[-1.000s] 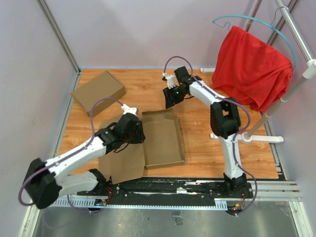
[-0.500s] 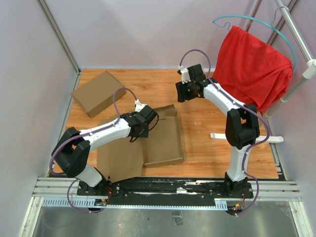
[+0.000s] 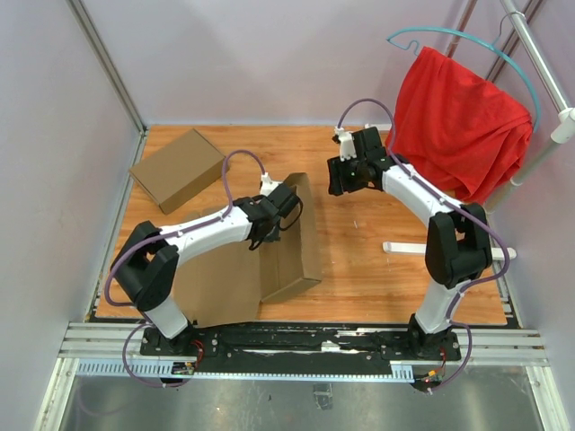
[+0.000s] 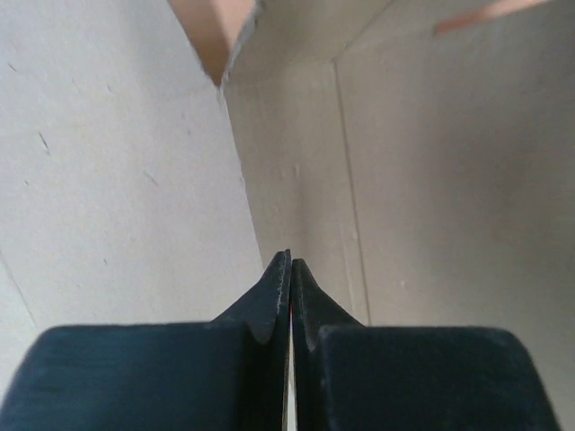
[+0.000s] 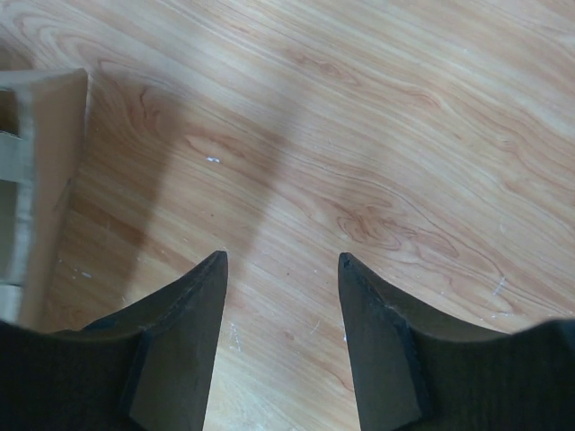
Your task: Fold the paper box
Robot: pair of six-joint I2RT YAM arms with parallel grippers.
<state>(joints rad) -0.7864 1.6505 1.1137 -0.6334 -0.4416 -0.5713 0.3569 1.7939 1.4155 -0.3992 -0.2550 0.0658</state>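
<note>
here the plain brown cardboard paper box (image 3: 289, 256) sits near the middle of the wooden worktop (image 3: 377, 269), with its left panel lying flat and its right part tilted up on a slant. the left gripper (image 3: 286, 208) is at the far end of that tilted part. the left wrist view shows its fingers (image 4: 269, 305) pressed together between pale cardboard walls, with nothing visible between them. the right gripper (image 3: 344, 180) hovers spread over bare wood beyond the box, not touching it. a closed brown cardboard carton (image 3: 178, 168) rests at the far left, and a red cloth (image 3: 458, 121) hangs at the far right.
</note>
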